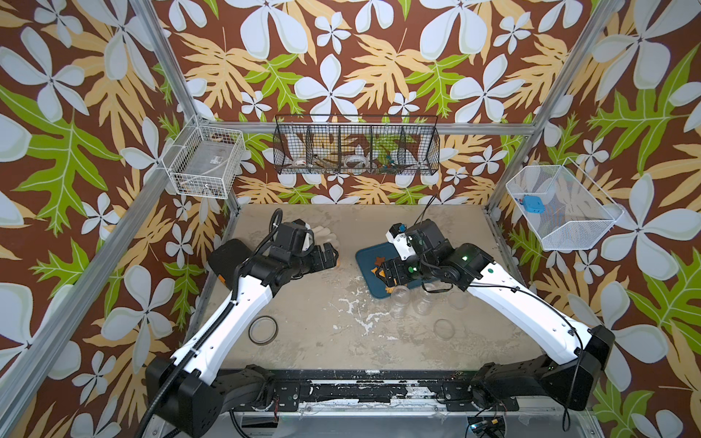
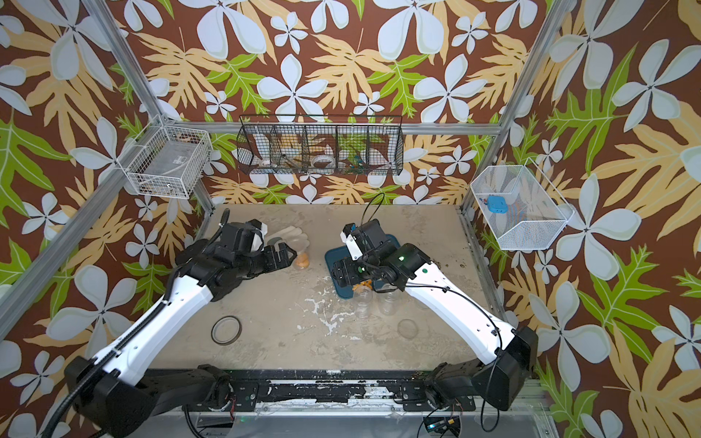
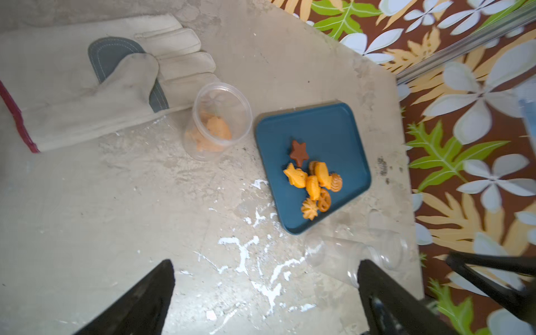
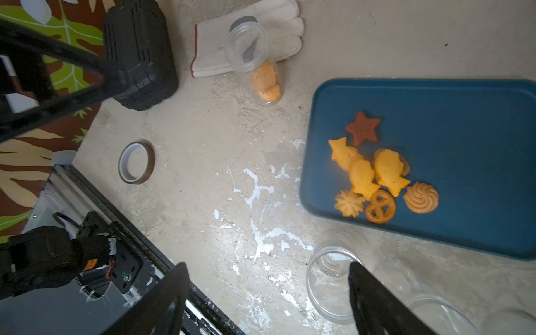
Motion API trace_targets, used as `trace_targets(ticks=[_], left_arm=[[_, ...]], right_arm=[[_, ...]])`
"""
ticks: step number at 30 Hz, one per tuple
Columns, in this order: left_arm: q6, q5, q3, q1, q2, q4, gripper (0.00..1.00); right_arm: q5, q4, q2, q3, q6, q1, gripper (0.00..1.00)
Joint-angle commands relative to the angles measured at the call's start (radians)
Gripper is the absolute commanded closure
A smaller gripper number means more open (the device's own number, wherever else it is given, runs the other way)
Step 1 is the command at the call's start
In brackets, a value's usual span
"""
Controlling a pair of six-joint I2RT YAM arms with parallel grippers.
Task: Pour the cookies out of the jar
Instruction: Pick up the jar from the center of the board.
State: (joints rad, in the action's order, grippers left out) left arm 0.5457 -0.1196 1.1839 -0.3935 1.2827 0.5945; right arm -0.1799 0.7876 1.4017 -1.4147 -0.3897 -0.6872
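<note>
Several orange cookies (image 3: 314, 179) (image 4: 377, 174) and a brown star lie in a heap on the blue tray (image 3: 327, 127) (image 4: 464, 130). A clear jar (image 3: 219, 119) (image 4: 255, 58) (image 2: 302, 259) stands uncapped next to the tray, with more orange cookies (image 3: 214, 133) at its bottom. My left gripper (image 3: 266, 266) (image 1: 330, 258) hangs open just short of that jar and holds nothing. My right gripper (image 4: 268, 266) (image 1: 385, 275) is open over the tray's near edge. An empty clear jar (image 4: 330, 284) (image 1: 400, 299) stands by one of its fingers, not gripped.
A pale work glove (image 3: 87, 87) (image 1: 322, 233) lies behind the jar. More empty clear jars (image 1: 425, 303) and a clear lid (image 1: 444, 328) sit in front of the tray. A tape ring (image 1: 263, 330) (image 4: 136, 166) lies at the front left. Wire baskets hang on the walls.
</note>
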Motion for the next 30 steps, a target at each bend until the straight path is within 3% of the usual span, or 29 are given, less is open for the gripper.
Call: trace_targets(ticks=[1, 9, 16, 23, 30], left_arm=[[-0.124, 0.107, 0.047, 0.003, 0.095, 0.013, 0.0], [-0.223, 0.196, 0.185, 0.002, 0.329, 0.023, 0.0], [-0.232, 0.156, 0.077, 0.002, 0.313, -0.089, 0.0], [-0.148, 0.172, -0.179, 0.005, 0.082, -0.18, 0.0], [0.206, 0.047, -0.524, 0.005, -0.361, -0.184, 0.0]], right_arm=[[-0.063, -0.024, 0.011, -0.02, -0.03, 0.008, 0.14], [-0.073, -0.013, -0.003, 0.0, -0.046, 0.018, 0.13], [-0.116, -0.036, -0.008, 0.042, -0.057, 0.044, 0.13], [-0.203, -0.142, 0.151, -0.032, -0.052, 0.036, 0.11], [-0.113, -0.203, 0.447, -0.285, 0.05, -0.015, 0.0]])
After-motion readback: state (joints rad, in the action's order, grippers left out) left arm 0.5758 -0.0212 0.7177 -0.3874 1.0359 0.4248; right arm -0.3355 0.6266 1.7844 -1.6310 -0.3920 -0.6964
